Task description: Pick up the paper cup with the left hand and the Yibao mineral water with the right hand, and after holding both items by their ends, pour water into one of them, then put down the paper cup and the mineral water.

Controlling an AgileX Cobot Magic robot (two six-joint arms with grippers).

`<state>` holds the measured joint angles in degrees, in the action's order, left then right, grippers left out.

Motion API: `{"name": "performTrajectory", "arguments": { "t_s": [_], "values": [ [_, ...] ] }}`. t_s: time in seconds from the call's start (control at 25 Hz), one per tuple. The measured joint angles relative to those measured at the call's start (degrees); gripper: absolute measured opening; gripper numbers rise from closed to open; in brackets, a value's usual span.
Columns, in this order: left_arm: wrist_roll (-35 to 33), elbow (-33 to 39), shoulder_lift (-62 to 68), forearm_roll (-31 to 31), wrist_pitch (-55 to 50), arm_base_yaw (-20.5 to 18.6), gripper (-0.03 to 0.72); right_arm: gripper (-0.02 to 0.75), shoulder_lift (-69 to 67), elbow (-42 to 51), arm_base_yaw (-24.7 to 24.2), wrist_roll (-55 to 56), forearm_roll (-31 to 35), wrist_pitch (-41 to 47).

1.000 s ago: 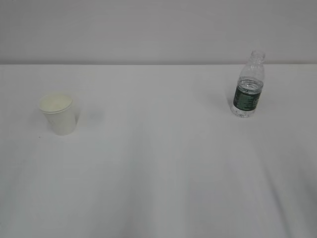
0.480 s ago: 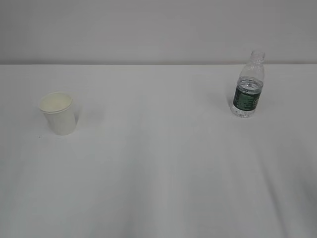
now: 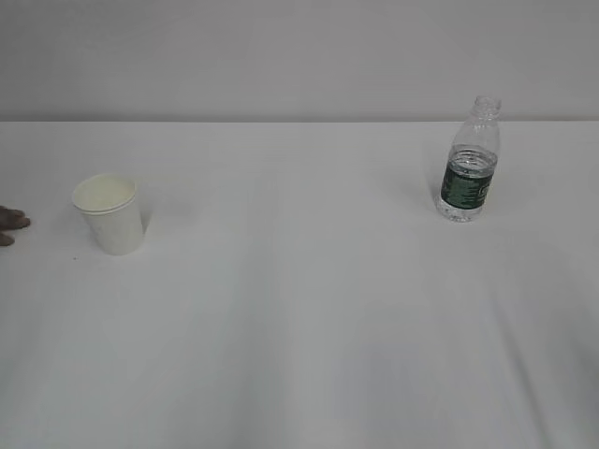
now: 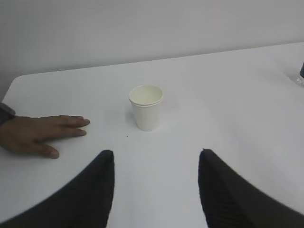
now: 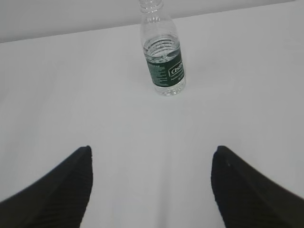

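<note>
A small white paper cup (image 4: 146,107) and an uncapped clear plastic water bottle (image 5: 162,49) stand upright, well apart on the white worktop (image 3: 299,309), each before a black gripper's spread, empty jaws, a person's hand (image 4: 38,133) flat near the cup.

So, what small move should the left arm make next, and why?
Probably wait: a person's hand lies flat on the table beside the paper cup. Once it withdraws, advance the open left gripper straight toward the upright cup.
</note>
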<state>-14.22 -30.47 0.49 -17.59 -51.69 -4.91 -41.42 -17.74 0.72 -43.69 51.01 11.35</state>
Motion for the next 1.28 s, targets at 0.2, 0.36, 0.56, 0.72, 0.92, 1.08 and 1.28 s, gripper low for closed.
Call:
{"name": "performTrajectory", "arguments": {
  "t_s": [0.2, 0.36, 0.56, 0.72, 0.92, 1.08, 1.28],
  "values": [
    [0.0, 0.0, 0.0, 0.0, 0.0, 0.0, 0.404, 0.589, 0.0, 0.0, 0.0, -1.8, 0.1, -0.1],
    [0.0, 0.0, 0.0, 0.0, 0.1, 0.0, 0.404, 0.589, 0.0, 0.0, 0.0, -3.0, 0.1, -0.1],
    [0.0, 0.0, 0.0, 0.0, 0.1, 0.0, 0.404, 0.589, 0.0, -2.2, 0.0, -5.9, 0.1, 1.6],
    [0.0, 0.0, 0.0, 0.0, 0.1, 0.0, 0.404, 0.589, 0.0, -5.4, 0.0, -7.8, 0.1, 3.8],
    [0.0, 0.0, 0.0, 0.0, 0.1, 0.0, 0.404, 0.589, 0.0, -6.8, 0.0, -10.1, 0.1, 4.6],
    [0.0, 0.0, 0.0, 0.0, 0.1, 0.0, 0.404, 0.589, 0.0, -6.8, 0.0, -11.7, 0.1, 4.7],
    [0.0, 0.0, 0.0, 0.1, 0.1, 0.0, 0.404, 0.589, 0.7, -6.8, 0.0, -12.1, 0.1, 4.8]
  ]
}}
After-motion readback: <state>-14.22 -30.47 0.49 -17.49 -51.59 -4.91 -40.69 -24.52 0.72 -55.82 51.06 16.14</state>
